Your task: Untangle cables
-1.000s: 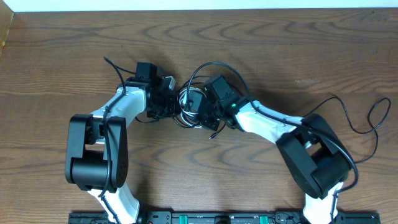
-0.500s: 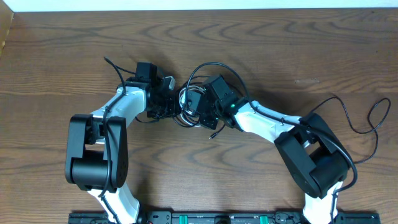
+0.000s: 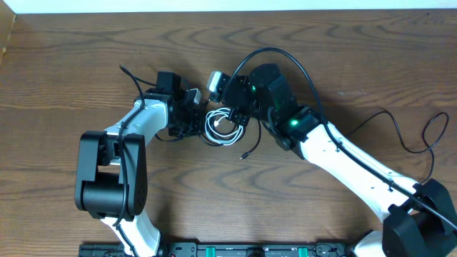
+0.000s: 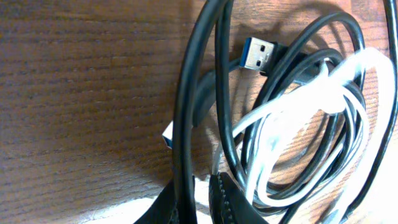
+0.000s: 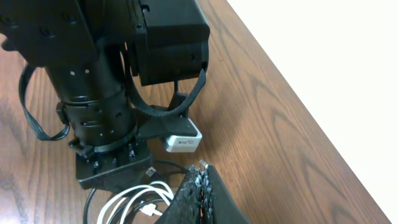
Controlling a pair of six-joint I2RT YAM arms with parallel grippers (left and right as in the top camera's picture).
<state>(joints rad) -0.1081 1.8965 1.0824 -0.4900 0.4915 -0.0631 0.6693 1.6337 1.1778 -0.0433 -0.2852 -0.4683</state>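
**A:** Where are the cords [image 3: 223, 127] at the moment?

**B:** They sit in one small heap on the table [image 3: 71, 57], about midway across, in the gap between the two arms. Several black loops are stacked over each other, and the white cord [image 4: 273, 155] is coiled through them.

**A:** Is the white one separate from the black ones?

**B:** No. Close up, it crosses over and under the black loops in a few places. A plug [image 4: 258, 53] with a blue tongue lies flat on the wood at the top of the heap, just inside the outer black loop.

**A:** What is the left tool [image 4: 196, 199] doing?

**B:** It is down at the left edge of the heap with its jaws drawn narrow. A black cord [image 4: 186, 124] runs straight down between the two fingers, and it looks pinched there.

**A:** And the right tool [image 5: 200, 177]?

**B:** Its fingers are pressed together, and I see nothing between them. It is at the far side of the heap, pointing toward the left arm [image 5: 93, 93], with the white coil showing next to its tips in the picture. I cannot tell whether it touches any cord.

**A:** Are there any loose ends?

**B:** One thin black end trails out of the heap toward the near side. It finishes in a small plug on bare wood, next to the right arm [image 3: 343, 153].
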